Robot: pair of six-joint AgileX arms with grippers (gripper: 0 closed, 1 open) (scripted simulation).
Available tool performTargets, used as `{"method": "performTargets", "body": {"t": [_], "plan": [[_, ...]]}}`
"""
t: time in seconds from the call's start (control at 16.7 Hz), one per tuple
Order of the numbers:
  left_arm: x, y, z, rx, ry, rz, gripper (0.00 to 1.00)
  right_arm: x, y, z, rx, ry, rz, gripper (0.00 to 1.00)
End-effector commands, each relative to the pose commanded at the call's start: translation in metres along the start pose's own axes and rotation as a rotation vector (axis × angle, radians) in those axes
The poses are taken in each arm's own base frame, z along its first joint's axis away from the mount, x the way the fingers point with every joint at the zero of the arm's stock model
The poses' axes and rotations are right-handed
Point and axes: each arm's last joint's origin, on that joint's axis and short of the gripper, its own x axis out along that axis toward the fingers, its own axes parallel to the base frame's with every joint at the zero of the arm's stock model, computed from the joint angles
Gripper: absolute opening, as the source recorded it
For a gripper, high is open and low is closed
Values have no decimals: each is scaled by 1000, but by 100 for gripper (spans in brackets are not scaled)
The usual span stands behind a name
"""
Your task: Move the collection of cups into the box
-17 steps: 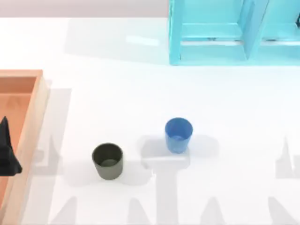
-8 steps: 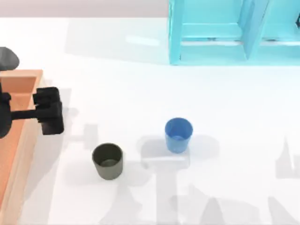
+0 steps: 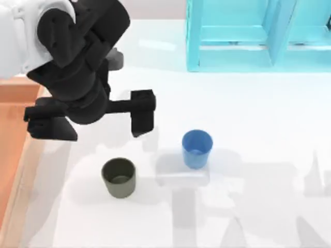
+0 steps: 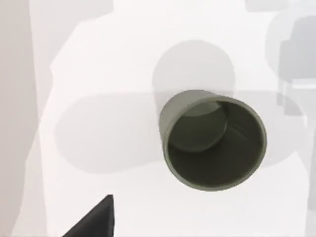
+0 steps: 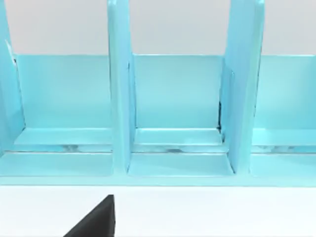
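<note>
My left pincer [image 3: 92,121] hangs spread wide above the bench [image 3: 248,196] near the upright olive cup [image 3: 119,177], beside the blue cup [image 3: 196,149]; descending off-centre could tip it short of the box [image 3: 13,150].

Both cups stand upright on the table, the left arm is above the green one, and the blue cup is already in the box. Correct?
Not quite: the blue cup is not in the box. The top view shows it on the table, right of the green cup. The rest holds: both upright, left gripper above the green one.
</note>
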Motion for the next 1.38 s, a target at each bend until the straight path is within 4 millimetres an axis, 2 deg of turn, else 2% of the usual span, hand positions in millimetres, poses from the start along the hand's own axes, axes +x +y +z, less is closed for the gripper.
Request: {"method": "performTargets", "body": {"t": [0.24,0.42,0.78,0.9,1.2,1.38], "plan": [[23,-38,13,2,144,85,100,0,0,0,0,0,0,100],[30,-50,16,3,179,110,100,0,0,0,0,0,0,100],[35,-48,16,1,180,111,100,0,0,0,0,0,0,100],[51,-47,14,3,182,112,100,0,0,0,0,0,0,100],[109,-42,4,3,172,105,100,0,0,0,0,0,0,100],[127,-39,-2,3,179,110,100,0,0,0,0,0,0,100]]}}
